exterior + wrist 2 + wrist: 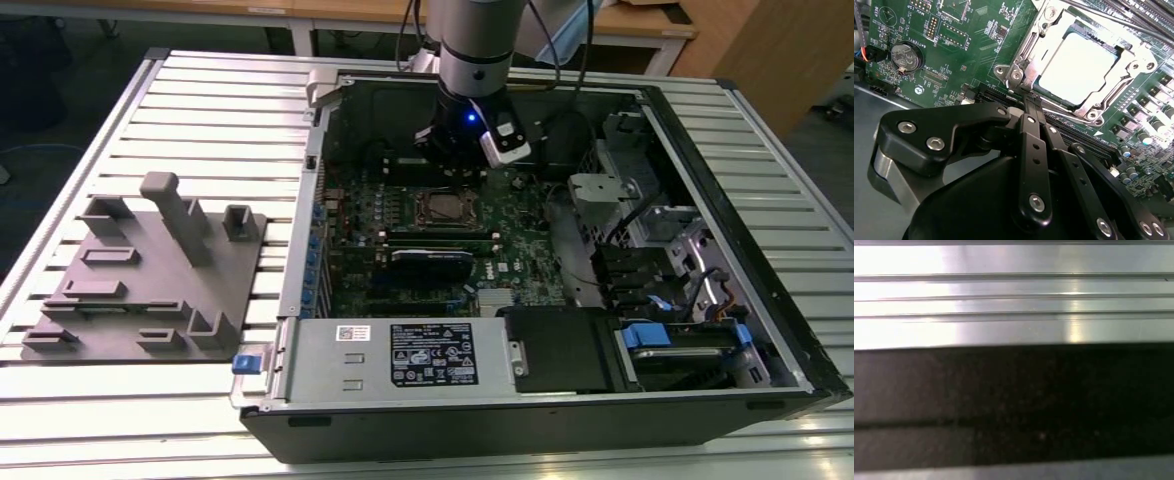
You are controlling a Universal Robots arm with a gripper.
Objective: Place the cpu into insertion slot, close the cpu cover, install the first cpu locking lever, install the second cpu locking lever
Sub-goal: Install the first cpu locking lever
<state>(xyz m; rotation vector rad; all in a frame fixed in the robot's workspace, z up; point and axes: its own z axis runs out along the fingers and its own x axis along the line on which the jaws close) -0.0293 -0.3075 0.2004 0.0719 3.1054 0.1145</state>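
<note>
Gripper (1030, 102) fingers were closed together, empty, tips just short of the insertion slot (1063, 102). Directly beyond them, the cpu (1079, 65) lay seated, framed by the cpu cover (1128, 79). Judged light, rigid, fragile: grip edges only.

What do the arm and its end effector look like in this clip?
The arm is a silver-grey cylinder ending in a black wrist with a small blue light and a pale boxy module; dark cables trail beside it. The end effector is matte black linkage bars joined by silver screws.
</note>
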